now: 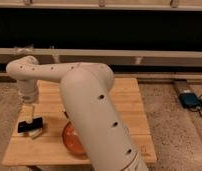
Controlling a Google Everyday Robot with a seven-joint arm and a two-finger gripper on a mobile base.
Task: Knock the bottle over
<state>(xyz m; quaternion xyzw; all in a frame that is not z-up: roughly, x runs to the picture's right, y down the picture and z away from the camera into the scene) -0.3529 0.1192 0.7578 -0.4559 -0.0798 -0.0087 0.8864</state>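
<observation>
My gripper [30, 125] hangs low over the front left part of the wooden table [129, 100], its dark end well clear of the tabletop. A small whitish thing [37, 133], probably the bottle, shows right against the gripper's lower right side. I cannot tell whether it stands or lies. The orange bowl [70, 140] sits near the table's front edge, right of the gripper, and my arm's big white link [94, 115] hides its right half. No flat black block can be told apart from the gripper's dark end.
The table's front edge runs just below the gripper and bowl. A long low rail [144, 54] and dark wall stand behind the table. A blue device [190, 99] with a cable lies on the carpet to the right.
</observation>
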